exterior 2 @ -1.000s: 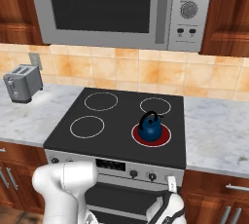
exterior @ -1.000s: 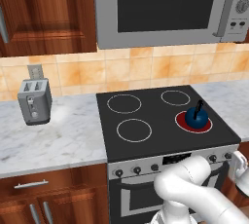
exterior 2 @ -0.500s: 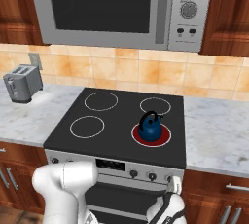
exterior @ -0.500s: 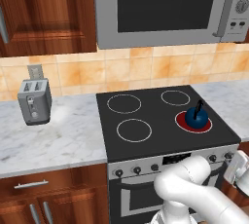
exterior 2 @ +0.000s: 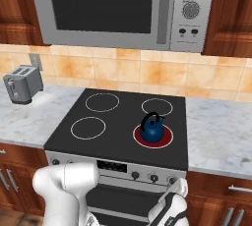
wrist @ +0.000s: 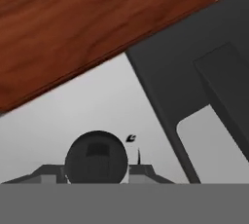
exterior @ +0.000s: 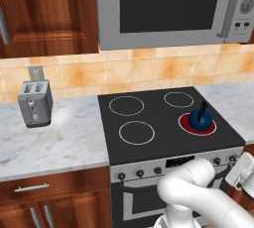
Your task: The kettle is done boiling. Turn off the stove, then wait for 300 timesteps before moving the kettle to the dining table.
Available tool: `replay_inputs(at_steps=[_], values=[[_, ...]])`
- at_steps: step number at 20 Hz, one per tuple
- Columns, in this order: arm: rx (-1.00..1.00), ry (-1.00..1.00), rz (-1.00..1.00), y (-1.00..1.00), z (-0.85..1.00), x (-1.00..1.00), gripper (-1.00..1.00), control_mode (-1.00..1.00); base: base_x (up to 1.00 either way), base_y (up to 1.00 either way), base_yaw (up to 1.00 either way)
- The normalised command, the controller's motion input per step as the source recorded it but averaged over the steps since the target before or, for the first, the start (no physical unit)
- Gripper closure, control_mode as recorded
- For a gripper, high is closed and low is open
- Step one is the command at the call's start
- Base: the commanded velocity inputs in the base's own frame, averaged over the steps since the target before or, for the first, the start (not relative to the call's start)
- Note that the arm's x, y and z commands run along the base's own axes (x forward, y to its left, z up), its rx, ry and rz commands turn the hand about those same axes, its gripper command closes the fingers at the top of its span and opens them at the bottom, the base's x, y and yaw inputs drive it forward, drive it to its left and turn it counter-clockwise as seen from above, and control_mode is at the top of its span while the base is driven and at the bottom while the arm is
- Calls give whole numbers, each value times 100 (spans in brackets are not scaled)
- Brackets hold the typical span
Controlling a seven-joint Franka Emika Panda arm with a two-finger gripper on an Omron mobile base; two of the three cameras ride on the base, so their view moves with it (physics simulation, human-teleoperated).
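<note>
Marble counter (exterior: 59, 138) runs either side of the stove (exterior: 149, 123), with tan tile behind and a microwave (exterior: 168, 9) hung above. On the counter to the left I see a toaster (exterior: 34, 103) below a wall outlet.

I find the kettle (exterior 2: 151, 127) upright on the front right burner (exterior 2: 165, 139), which glows red; the other three rings are plain white. From the left base view the kettle (exterior: 200, 118) sits on that same red disc, its thin black handle arched over it.

My arm bends low in front of the stove, and the hand sits at the right end of the row of knobs (exterior 2: 142, 175). In the hand view a round black knob (wrist: 96, 158) lies right between the tips of the gripper (wrist: 97, 172), against the grey steel front, with wood cabinet slanting across the top. Both fingers sit close on either side of that knob, but I cannot tell whether they actually pinch it or stand just clear.
</note>
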Motion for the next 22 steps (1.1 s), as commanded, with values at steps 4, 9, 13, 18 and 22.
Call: replay_inputs(at_steps=[4,9,13,18,22], values=[[31,4,0,-9,-20,-2,100,-100,0,0,0],[34,4,0,-8,-16,-5,100,-100,0,0,0],[33,5,0,-6,-17,-5,100,-100,0,0,0],[32,5,0,-8,-20,-4,100,-100,0,0,0],[29,6,0,-4,-19,0,100,-100,0,0,0]])
